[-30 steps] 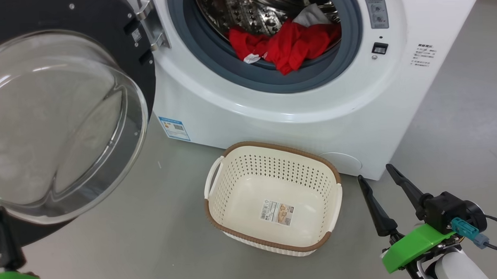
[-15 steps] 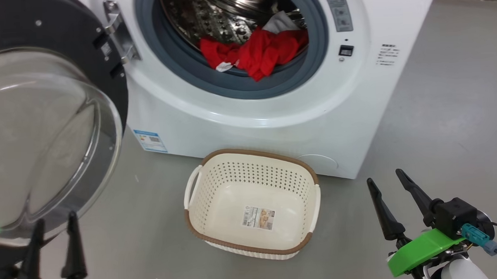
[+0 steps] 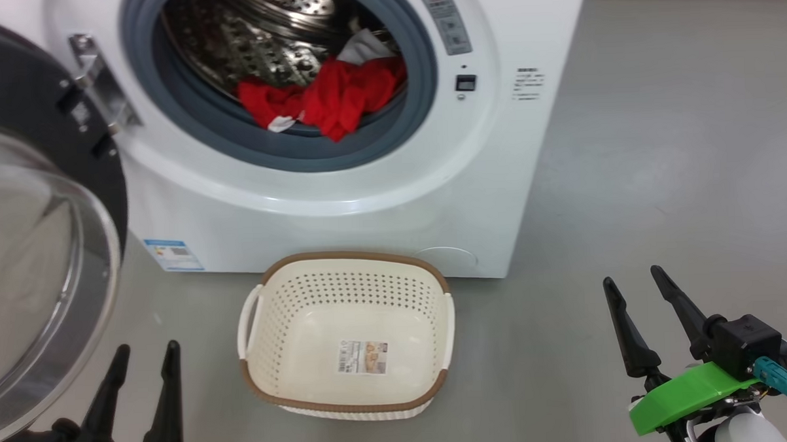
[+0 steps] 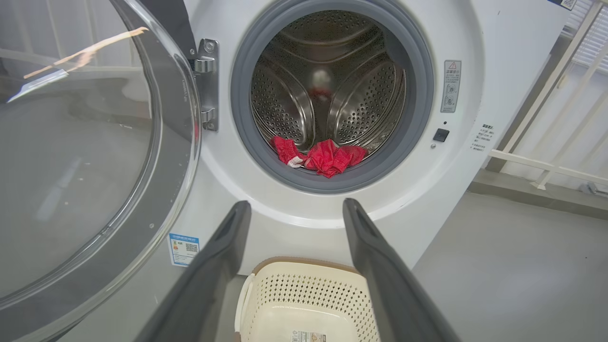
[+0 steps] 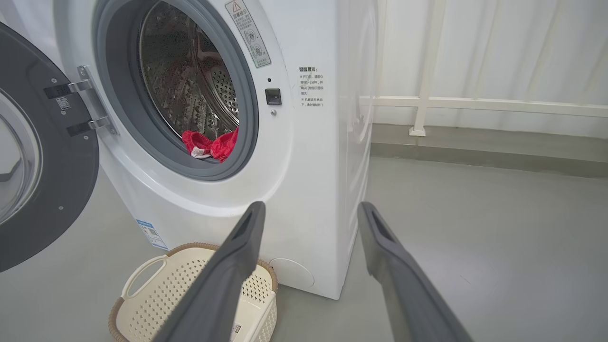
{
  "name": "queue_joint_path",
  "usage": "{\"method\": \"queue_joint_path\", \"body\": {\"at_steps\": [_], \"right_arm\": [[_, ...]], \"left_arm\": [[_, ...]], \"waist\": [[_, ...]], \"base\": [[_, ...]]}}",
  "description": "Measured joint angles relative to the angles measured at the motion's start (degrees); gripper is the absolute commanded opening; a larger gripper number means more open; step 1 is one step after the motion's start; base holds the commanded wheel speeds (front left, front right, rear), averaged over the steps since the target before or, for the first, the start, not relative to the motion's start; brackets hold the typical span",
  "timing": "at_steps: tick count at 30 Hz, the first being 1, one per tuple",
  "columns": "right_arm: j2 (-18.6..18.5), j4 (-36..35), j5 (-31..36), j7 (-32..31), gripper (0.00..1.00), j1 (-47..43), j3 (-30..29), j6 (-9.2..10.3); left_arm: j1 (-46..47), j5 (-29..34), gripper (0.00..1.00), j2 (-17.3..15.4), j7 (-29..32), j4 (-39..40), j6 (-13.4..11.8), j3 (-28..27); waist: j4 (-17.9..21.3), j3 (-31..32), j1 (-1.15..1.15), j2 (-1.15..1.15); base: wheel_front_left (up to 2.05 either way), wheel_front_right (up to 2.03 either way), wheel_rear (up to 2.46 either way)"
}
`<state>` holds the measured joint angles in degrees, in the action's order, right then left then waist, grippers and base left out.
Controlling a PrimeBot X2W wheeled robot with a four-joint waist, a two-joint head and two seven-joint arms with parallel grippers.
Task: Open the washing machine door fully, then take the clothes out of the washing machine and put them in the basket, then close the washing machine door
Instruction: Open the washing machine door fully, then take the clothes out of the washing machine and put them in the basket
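Looking at the machine (image 3: 340,203), you see its door (image 3: 35,260) swung wide on the hinge, off the machine's left front. The black ring and glass bowl rise just beside your left gripper (image 3: 147,347). The basket (image 3: 349,256) sits on the floor (image 3: 627,173) close against the machine's front, below the opening, its paper label showing on the bottom. A white railing (image 5: 475,102) runs past the machine's right side. Both grippers hang low before the machine with fingers spread, holding nothing; your right gripper (image 3: 632,276) is off the machine's right corner. The clothes (image 3: 327,99) lie well above and beyond both grippers, at the drum's front lip inside the machine. They form a crumpled red heap with white bits, one fold drooping onto the grey ring.
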<state>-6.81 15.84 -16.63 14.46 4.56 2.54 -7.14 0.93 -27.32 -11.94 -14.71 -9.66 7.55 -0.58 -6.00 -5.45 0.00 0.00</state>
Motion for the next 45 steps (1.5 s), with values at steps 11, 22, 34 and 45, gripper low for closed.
{"method": "queue_joint_path", "body": {"at_steps": [11, 22, 34, 45], "right_arm": [[0.5, -1.1, 0.0, 0.0, 1.00, -0.2, -1.9, 0.00], [1.4, -2.0, 0.1, 0.0, 1.00, -1.5, -3.5, 0.00], [1.8, -2.7, 0.1, 0.0, 1.00, -2.1, -4.8, 0.00], [2.3, -2.8, 0.1, 0.0, 1.00, -2.1, -5.2, 0.00]], "left_arm": [[-0.1, -1.5, 1.00, -1.6, 0.0, 2.9, 0.0, 2.1], [-1.2, -1.5, 1.00, -1.7, 0.0, 3.8, 0.0, 1.7], [-1.3, -1.4, 1.00, -1.7, 0.0, 3.7, 0.0, 0.5], [-1.3, -1.1, 1.00, -1.9, 0.0, 3.6, 0.0, 0.3]], "waist": [[5.8, -0.4, 0.00, 0.00], [9.2, -0.6, 0.00, 0.00], [9.9, -0.8, 0.00, 0.00], [9.5, -1.0, 0.00, 0.00]], "base": [[0.00, 0.00, 0.00], [0.00, 0.00, 0.00], [0.00, 0.00, 0.00], [0.00, 0.00, 0.00]]}}
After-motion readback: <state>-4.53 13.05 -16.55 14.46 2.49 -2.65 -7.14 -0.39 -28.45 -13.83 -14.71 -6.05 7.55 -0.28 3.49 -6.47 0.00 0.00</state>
